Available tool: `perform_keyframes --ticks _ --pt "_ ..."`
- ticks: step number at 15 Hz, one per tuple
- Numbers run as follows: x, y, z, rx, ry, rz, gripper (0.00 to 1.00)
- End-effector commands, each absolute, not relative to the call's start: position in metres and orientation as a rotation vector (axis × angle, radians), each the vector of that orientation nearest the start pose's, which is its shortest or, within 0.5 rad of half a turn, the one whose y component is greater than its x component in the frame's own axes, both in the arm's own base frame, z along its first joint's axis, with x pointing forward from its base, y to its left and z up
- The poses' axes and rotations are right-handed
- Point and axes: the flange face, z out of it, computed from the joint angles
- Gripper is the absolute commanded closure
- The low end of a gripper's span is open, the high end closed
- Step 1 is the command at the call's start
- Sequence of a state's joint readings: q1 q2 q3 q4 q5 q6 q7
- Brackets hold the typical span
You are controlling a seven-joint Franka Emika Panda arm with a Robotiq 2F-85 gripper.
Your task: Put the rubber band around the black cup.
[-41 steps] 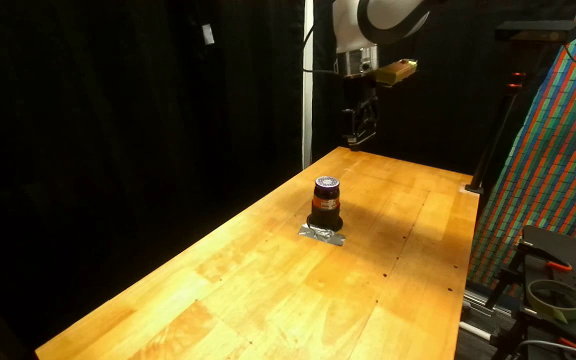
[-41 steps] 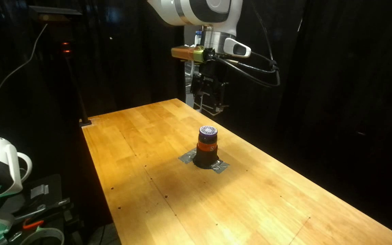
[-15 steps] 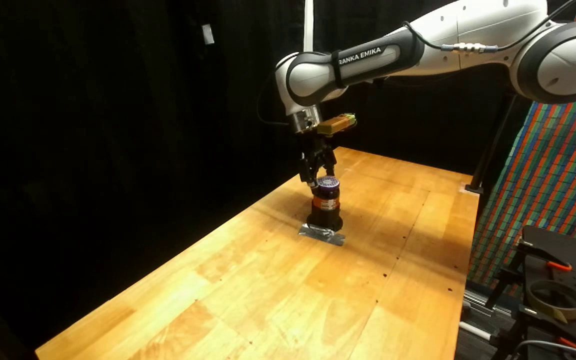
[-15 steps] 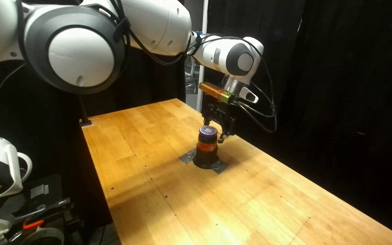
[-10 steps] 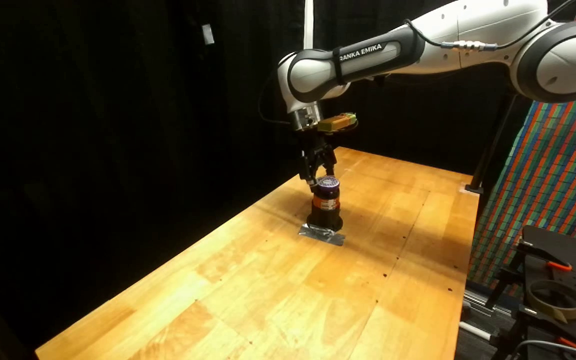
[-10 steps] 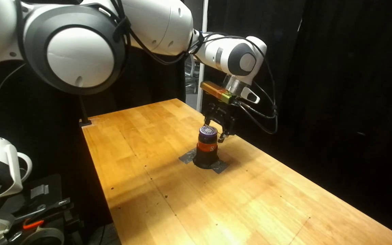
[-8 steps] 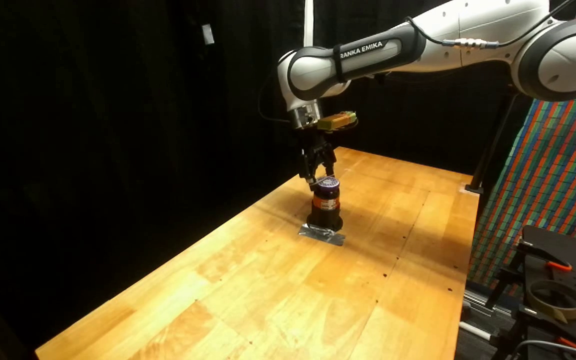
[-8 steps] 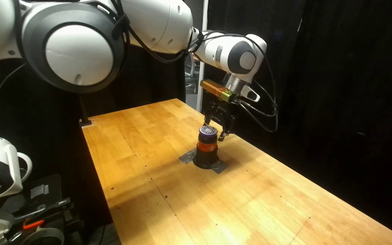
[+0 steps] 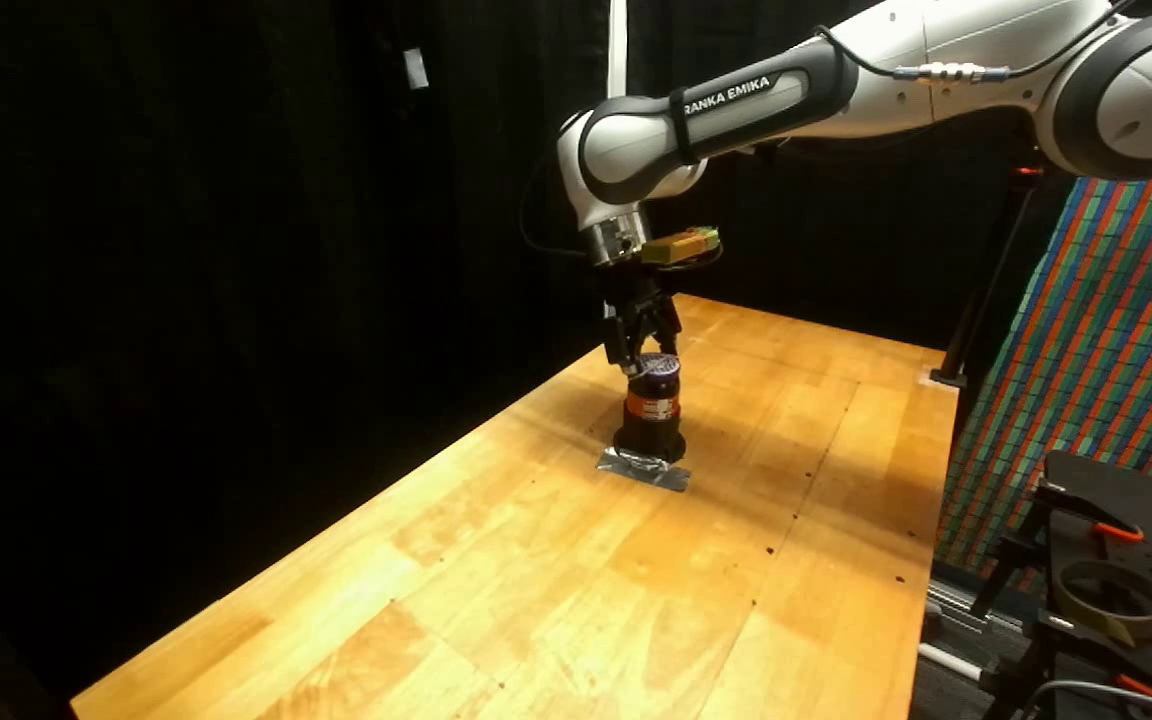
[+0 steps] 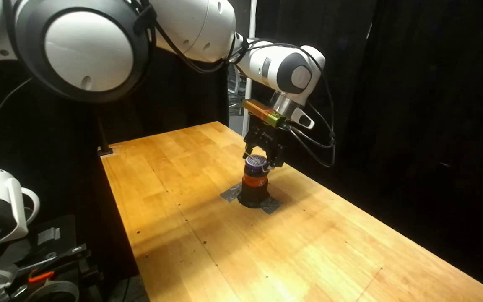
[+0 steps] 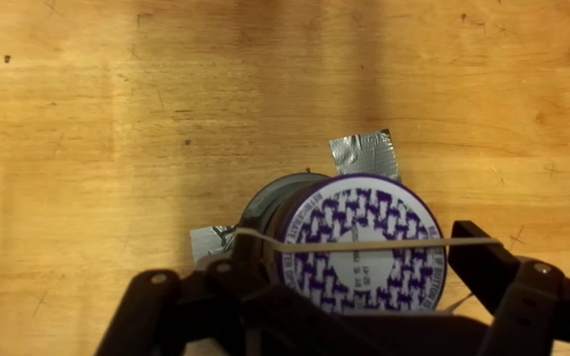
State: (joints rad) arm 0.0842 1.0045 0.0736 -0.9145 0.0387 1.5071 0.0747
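Note:
The black cup point(image 9: 652, 412) stands upright on the table, with an orange-red middle band and a white and purple patterned lid, in both exterior views point(image 10: 255, 181). My gripper point(image 11: 361, 242) is open, with one finger on each side of the lid. The tan rubber band point(image 11: 364, 245) is stretched between the two fingers. Its near strand crosses over the middle of the lid in the wrist view; part of the rest is hidden behind the fingers. In an exterior view the band point(image 10: 251, 157) slants across the lid top. The gripper also shows in an exterior view point(image 9: 652, 362).
Silver tape point(image 9: 642, 468) holds the cup's wide dark base to the wooden table point(image 9: 556, 600). More tape point(image 10: 229, 193) lies at another side of the base. A dark post point(image 10: 104, 142) stands at a table corner. A side cart with a tape roll point(image 9: 1111, 600) stands beside the table.
The arm has come down to the cup, with the band stretched between its fingers. In the last half second the fingers have shifted slightly to straddle the lid.

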Motion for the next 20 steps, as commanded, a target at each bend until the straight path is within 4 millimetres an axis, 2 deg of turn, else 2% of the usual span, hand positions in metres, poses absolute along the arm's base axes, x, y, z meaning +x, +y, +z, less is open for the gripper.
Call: perform_keyframes --ticks 1,3,5,8,13,20 --pt "0.72 0.092 0.246 -3.023 -0.033 0.623 0.0" --pt "0.718 0.084 0.241 -3.046 -0.008 0.576 0.0" --pt "0.721 0.08 0.236 -3.092 0.017 0.447 0.0" --pt "0.714 0.084 0.236 -3.105 0.037 0.354 0.0" --pt "0.678 0.085 0.249 -3.092 0.049 0.319 0.0" --pt "0.63 0.085 0.261 -3.097 0.069 0.157 0.0"
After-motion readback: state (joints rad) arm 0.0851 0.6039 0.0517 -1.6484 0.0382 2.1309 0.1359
